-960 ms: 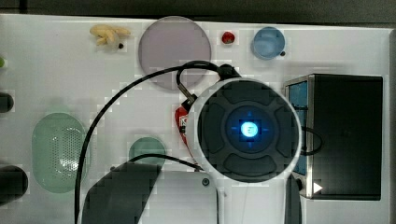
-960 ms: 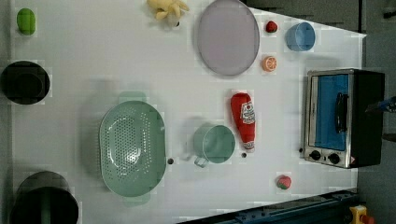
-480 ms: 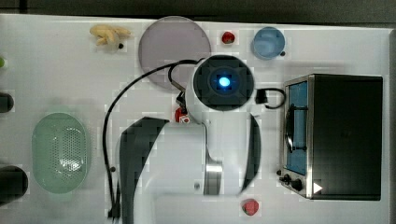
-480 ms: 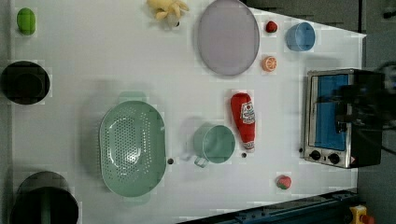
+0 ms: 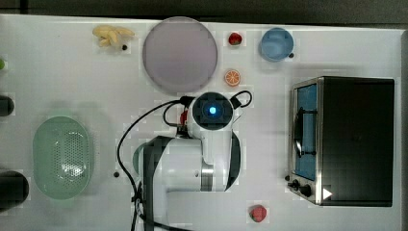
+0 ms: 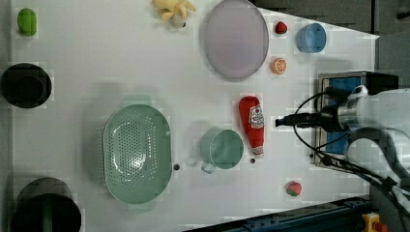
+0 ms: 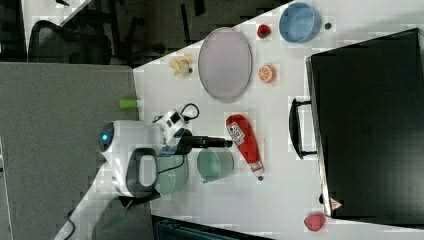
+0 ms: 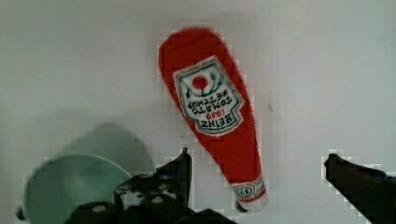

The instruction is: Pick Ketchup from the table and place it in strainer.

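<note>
The ketchup (image 6: 252, 125) lies flat on the white table (image 6: 96, 58). In the left view it sits just right of the green cup (image 6: 223, 149), with its white cap pointing toward the left view's bottom edge. The strainer (image 6: 137, 152) is well apart from it, on the far side of the cup, at the left view's left.

In the top view the arm (image 5: 192, 163) hides most of the bottle, and just a bit of red peeks out beside it. The strainer (image 5: 62, 157) sits at the top view's left.

The wrist view shows the ketchup (image 8: 212, 112) up close, label up, with its cap between the two dark fingers (image 8: 180, 170). The gripper (image 8: 257, 177) is spread wide and holds nothing.

In the right view the gripper (image 7: 220, 143) hangs above the table, close to the bottle's fat end (image 7: 243, 136).

The left view also shows a big grey plate (image 6: 234, 38), a blue bowl (image 6: 310, 37) and a toaster oven (image 6: 338, 82) behind the arm.
</note>
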Controlling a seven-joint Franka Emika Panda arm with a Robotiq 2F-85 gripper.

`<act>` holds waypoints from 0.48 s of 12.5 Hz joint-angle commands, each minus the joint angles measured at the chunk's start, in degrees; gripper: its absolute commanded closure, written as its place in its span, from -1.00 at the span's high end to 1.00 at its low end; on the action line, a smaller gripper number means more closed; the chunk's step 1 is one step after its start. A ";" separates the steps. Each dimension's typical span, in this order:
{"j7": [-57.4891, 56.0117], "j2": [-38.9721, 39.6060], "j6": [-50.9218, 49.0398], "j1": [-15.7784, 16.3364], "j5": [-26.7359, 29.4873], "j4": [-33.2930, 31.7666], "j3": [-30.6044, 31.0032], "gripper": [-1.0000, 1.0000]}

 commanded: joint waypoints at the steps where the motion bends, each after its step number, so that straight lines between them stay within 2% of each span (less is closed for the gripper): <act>1: -11.66 0.20 8.51 0.55 0.20 -1.62 0.54 1.00; 6: -11.66 8.33 16.66 0.71 0.20 -3.25 0.60 1.00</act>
